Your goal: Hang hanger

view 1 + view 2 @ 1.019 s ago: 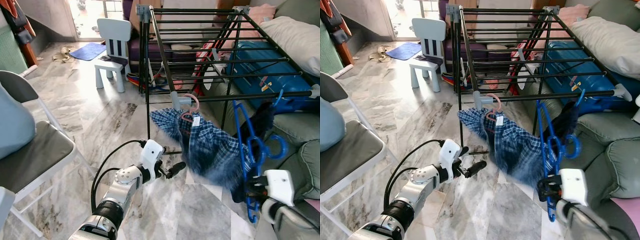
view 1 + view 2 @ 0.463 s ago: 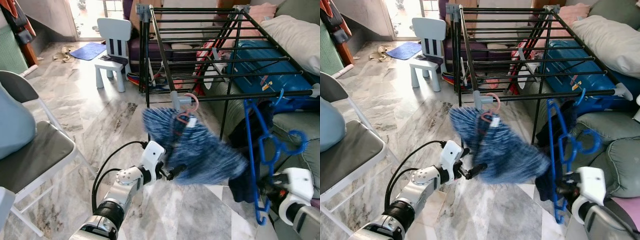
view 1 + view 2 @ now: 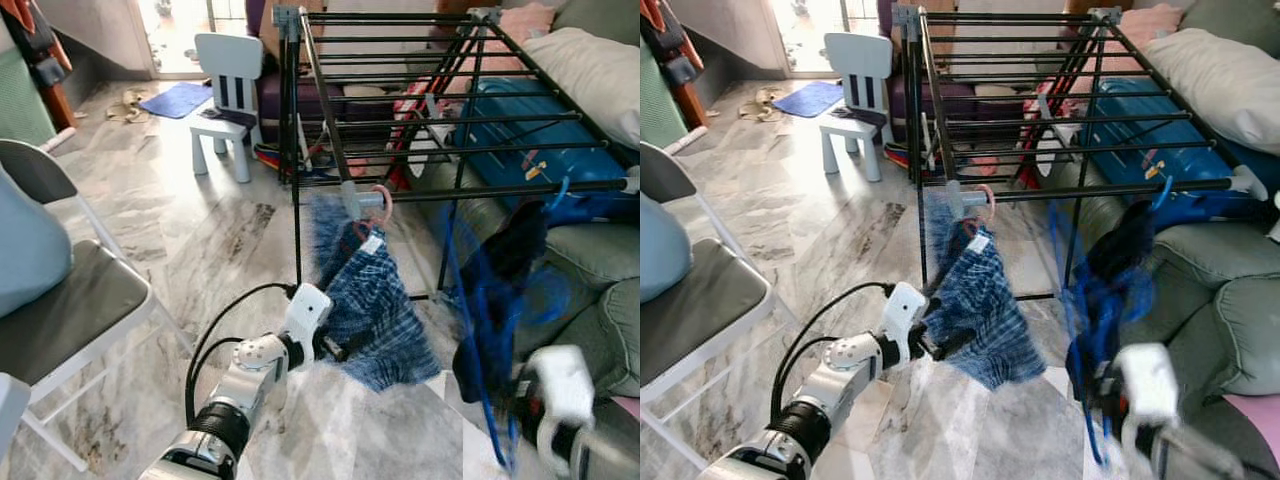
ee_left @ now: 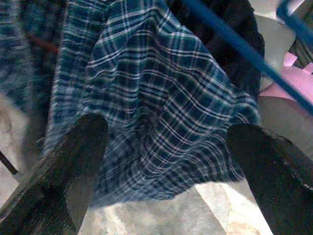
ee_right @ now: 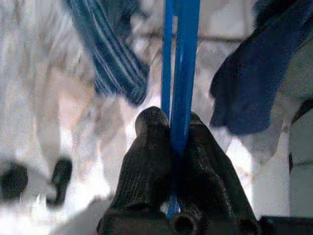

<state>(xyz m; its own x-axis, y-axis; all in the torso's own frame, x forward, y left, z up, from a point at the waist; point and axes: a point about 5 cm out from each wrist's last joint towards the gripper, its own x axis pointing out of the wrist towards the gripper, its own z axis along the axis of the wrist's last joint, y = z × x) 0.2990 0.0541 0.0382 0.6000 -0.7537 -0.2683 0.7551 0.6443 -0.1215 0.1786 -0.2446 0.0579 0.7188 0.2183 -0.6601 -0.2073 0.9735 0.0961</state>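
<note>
Blue hanger [image 5: 182,73] pinched in right gripper [image 5: 173,129] jaws; left gripper [image 4: 166,147] jaws spread before plaid shirt [image 3: 375,310], marble floor [image 3: 210,240] beneath.

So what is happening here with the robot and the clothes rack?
The robot is hanging laundry on a black drying rack. Its right claw is shut on an empty blue hanger, held low beside the rack's front bar; this part is blurred. A plaid shirt already hangs from that bar on a pink hanger. The left claw is open right in front of the shirt's lower edge, not gripping it.
</note>
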